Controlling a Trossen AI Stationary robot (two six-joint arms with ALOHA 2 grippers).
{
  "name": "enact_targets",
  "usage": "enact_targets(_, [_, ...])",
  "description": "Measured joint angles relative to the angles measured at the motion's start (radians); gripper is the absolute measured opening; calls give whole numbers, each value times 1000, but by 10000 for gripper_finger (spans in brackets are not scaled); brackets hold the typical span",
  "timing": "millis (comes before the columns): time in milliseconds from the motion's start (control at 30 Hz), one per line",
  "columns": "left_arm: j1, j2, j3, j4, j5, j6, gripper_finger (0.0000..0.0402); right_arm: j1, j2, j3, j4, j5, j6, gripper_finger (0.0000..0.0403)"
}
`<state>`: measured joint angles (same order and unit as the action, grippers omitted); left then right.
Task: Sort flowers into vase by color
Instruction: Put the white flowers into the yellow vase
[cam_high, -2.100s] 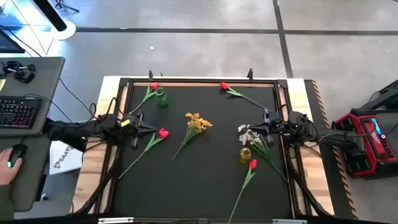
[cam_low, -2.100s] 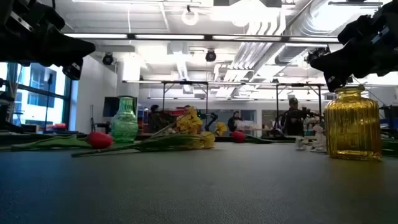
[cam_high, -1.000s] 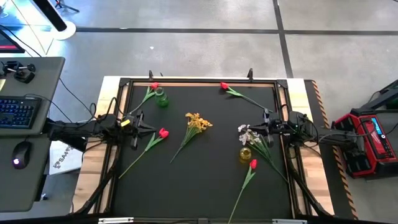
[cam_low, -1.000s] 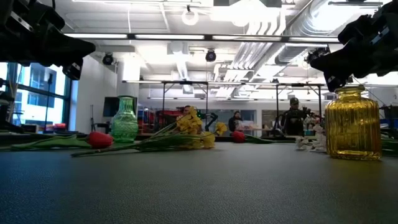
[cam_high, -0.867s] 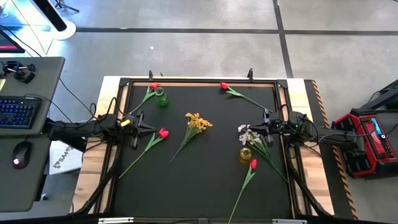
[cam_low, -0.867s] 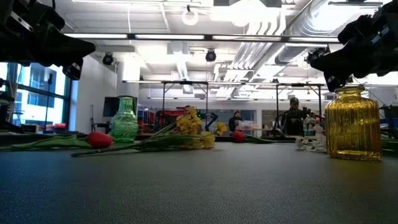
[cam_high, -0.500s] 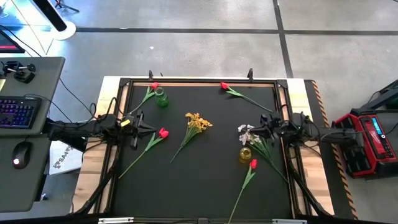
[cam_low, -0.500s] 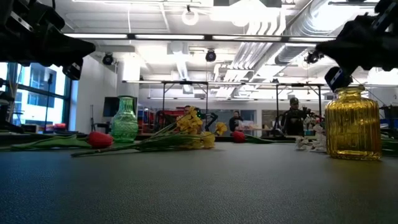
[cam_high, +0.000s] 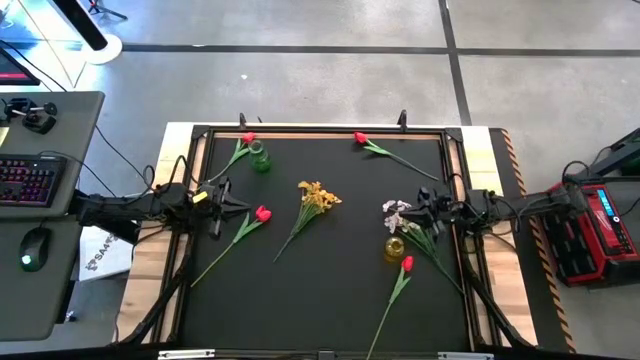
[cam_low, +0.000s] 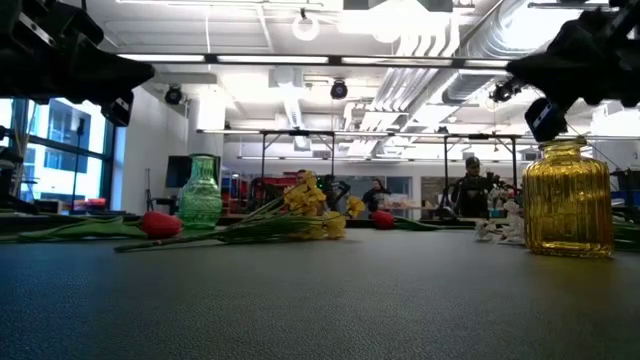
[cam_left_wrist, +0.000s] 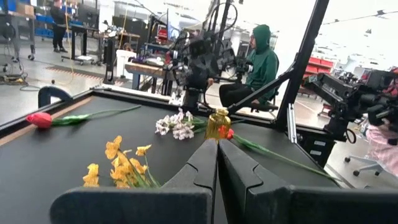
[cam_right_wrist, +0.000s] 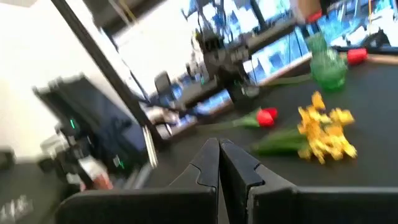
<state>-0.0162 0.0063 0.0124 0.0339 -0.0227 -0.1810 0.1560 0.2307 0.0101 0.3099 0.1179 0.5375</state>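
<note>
Four red tulips lie flat on the black mat: one (cam_high: 248, 138) beside the green vase (cam_high: 260, 158), one (cam_high: 360, 138) near the far edge, one (cam_high: 262, 213) left of centre, and one (cam_high: 407, 263) below the yellow vase (cam_high: 395, 248). The yellow spray (cam_high: 318, 195) lies mid-table. The white-pink spray (cam_high: 395, 212) lies just beside the yellow vase. My left gripper (cam_high: 228, 203) hovers shut at the mat's left side, near the left-centre tulip. My right gripper (cam_high: 420, 208) hovers shut just right of the white-pink spray. Both vases stand upright.
A black frame and wooden border (cam_high: 478, 300) ring the mat. Open mat lies between the yellow spray and the near edge. A desk with a keyboard (cam_high: 25, 180) stands off the table's left, and a red box (cam_high: 590, 215) off its right. People sit in the room beyond (cam_left_wrist: 258, 62).
My right gripper has tipped and shifted slightly over the white-pink spray, staying shut, and its arm behind it has swung outward. The left arm, flowers and vases have kept still.
</note>
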Motion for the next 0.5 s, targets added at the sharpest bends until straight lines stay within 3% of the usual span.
enact_targets(133, [0,0,0,-14,0,0,3,17,44,0,151,111,24,0])
enact_targets(367, [0,0,0,-13,0,0,3,18,99,64,250,116,-321,0])
enact_targets(433, [0,0,0,-13,0,0,3,28,123,155,140,126,-371,0])
enact_targets(500, [0,0,0,-13,0,0,3,42,162,287,-85,197,-409,0])
